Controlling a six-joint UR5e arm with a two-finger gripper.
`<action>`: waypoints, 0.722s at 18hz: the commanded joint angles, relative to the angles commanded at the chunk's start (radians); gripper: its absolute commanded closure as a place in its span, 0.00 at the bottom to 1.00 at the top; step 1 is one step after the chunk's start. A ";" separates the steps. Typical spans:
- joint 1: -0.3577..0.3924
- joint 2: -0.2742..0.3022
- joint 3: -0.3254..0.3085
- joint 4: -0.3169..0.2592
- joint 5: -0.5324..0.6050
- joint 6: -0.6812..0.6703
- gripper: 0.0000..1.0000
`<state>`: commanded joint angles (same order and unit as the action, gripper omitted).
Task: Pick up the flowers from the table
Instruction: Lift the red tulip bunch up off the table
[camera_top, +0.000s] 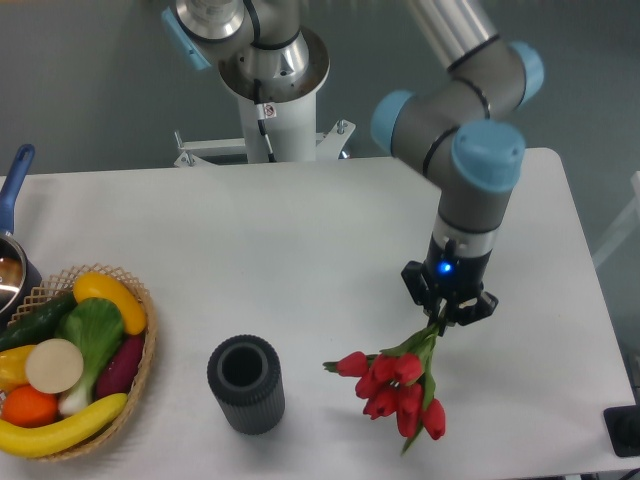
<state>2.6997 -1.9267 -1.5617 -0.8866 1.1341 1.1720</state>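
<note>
The flowers (395, 388), a small bunch of red tulips with thin green stems, sit at the front right of the white table (300, 230). Their blooms point down and to the left, and the stems run up to the right into my gripper (446, 322). My gripper points down at a slight tilt and is shut on the upper end of the stems. Whether the blooms still touch the tabletop I cannot tell. The pale band on the stems is hidden.
A dark ribbed cylinder vase (245, 383) stands upright left of the flowers. A wicker basket (140, 385) of vegetables and fruit sits at the front left. A blue-handled pot (12, 250) is at the left edge. The robot base (270, 90) stands behind the table.
</note>
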 joint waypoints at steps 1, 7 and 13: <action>0.015 0.020 0.011 0.000 -0.038 -0.009 0.79; 0.152 0.087 0.028 0.005 -0.305 -0.064 0.79; 0.215 0.092 0.028 0.005 -0.458 -0.083 0.79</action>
<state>2.9146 -1.8346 -1.5340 -0.8820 0.6765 1.0891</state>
